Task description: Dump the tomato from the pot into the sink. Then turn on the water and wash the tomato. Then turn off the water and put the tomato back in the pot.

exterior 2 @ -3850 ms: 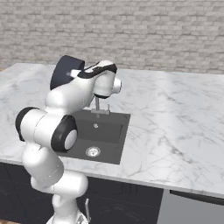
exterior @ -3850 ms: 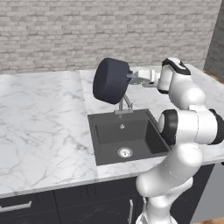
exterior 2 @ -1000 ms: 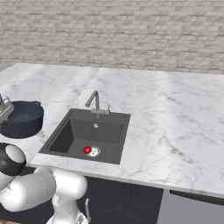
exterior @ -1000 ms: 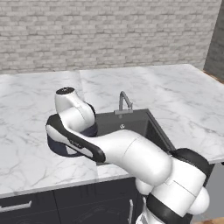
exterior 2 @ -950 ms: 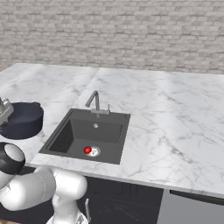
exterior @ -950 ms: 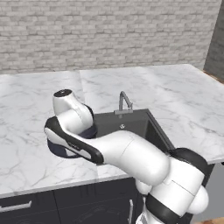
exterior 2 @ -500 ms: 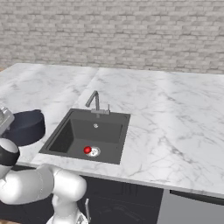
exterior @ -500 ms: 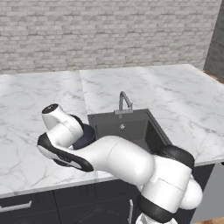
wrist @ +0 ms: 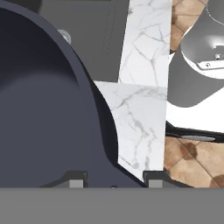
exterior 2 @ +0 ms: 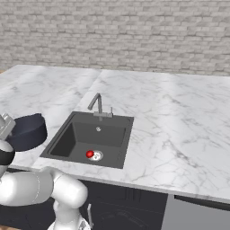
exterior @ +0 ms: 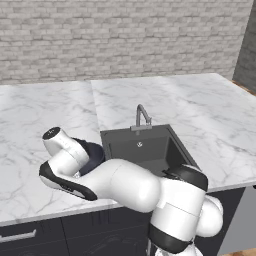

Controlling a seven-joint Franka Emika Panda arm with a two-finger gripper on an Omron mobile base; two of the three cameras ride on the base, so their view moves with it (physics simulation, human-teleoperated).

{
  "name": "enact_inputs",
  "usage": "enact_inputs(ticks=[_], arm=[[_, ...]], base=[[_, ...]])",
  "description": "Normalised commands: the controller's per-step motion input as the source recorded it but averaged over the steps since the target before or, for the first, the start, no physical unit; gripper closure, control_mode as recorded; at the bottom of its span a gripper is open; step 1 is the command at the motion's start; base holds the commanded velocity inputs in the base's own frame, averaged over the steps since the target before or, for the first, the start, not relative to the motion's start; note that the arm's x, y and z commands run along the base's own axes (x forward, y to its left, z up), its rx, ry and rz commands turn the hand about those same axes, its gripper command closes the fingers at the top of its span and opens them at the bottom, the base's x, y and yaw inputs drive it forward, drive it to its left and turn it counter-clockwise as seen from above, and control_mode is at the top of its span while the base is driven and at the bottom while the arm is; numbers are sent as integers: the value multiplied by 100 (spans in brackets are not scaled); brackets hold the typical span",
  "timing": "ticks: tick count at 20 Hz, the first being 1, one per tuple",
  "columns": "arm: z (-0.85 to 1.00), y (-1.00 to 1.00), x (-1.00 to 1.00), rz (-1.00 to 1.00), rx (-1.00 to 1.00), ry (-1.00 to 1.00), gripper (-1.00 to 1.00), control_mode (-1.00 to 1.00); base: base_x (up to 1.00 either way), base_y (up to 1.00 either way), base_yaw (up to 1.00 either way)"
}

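The dark grey-blue pot (exterior 2: 28, 131) stands upright over the white counter just left of the sink (exterior 2: 72, 137), and I cannot tell whether it rests on it. In the left base view my arm covers most of the pot (exterior: 93, 154). My gripper (wrist: 116, 178) is shut on the pot's rim, with the pot (wrist: 48, 109) taking up the left of the hand view. The gripper (exterior 2: 5, 126) shows at the pot's left side. The small red tomato (exterior 2: 90, 154) lies on the sink floor beside the silver drain (exterior 2: 96, 156). No water runs from the faucet (exterior 2: 96, 106).
White marble counter (exterior 2: 179, 121) stretches wide to the right of the sink and behind it, up to a brick wall. The counter's front edge (wrist: 144, 131) lies close beside the pot, with tiled floor beyond. My arm (exterior: 115, 182) lies low across the front left of the counter.
The pot, tipped over the sink several seconds ago, has come down upright left of the sink. Over the last second it sank lower. The tomato has landed in the sink.
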Motion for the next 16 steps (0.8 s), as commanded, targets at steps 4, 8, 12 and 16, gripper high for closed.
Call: enact_inputs(ticks=[4,8,12,16], arm=[[-10,9,27,4,0,-4,100,-100],[-23,0,31,0,0,1,100,-100],[-33,0,26,0,0,3,100,-100],[-31,0,-4,0,2,6,100,-100]], base=[[0,0,0],[0,0,0],[0,0,0],[0,0,0]])
